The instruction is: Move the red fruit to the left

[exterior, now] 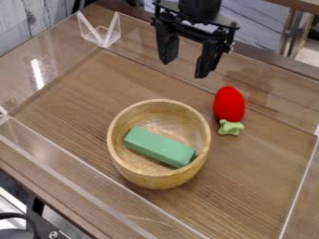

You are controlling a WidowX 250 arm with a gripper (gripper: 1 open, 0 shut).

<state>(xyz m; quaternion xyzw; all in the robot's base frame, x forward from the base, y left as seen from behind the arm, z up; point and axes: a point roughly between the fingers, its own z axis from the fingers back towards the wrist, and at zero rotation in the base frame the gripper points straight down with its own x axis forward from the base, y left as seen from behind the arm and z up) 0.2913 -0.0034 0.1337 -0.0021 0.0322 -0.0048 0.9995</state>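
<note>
Desk (249,177): wood-grain, walled by clear panels. Bowl (159,143): wooden, centre, holds a green block (159,147). Gripper (187,56): jaws wide and empty, hanging above and behind the strawberry (228,103), which stands just right of the bowl. Recommended: descend squarely over the strawberry's body, close gently, lift clear of the bowl rim before travelling left.

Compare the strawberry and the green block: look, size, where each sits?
The strawberry is red, matte and rounded with a pale green leafy cap; the green block is flat and rectangular. The strawberry looks smaller than the block. It lies on the bare table right of the wooden bowl; the block lies inside the bowl. Neither is gripped.
</note>
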